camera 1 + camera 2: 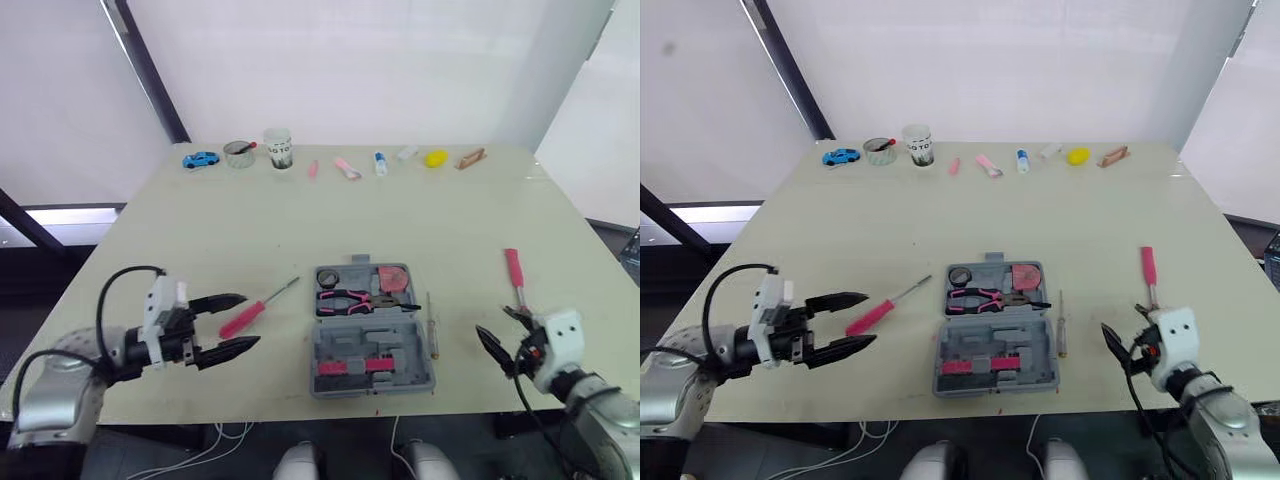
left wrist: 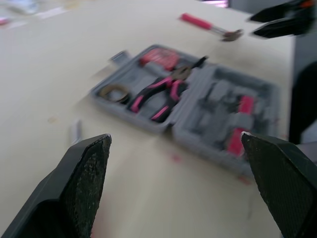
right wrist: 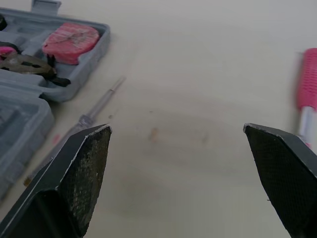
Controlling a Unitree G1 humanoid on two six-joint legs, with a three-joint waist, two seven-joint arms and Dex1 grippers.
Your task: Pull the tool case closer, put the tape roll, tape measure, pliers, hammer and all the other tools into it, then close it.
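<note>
Currently your left gripper [image 1: 250,320] hangs spread left of the open tool case [image 1: 372,372], near the pink screwdriver [image 1: 244,317]. Your right gripper [image 3: 177,129], also spread, sits right of the case, beside the hammer [image 1: 514,272].

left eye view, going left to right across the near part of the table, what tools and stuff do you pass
pink screwdriver → tool case → thin screwdriver → hammer

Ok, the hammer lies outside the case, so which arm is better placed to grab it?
Right, probably. The hammer lies just ahead of the open right pincer, while the tool case sits between it and the left pincer.
</note>
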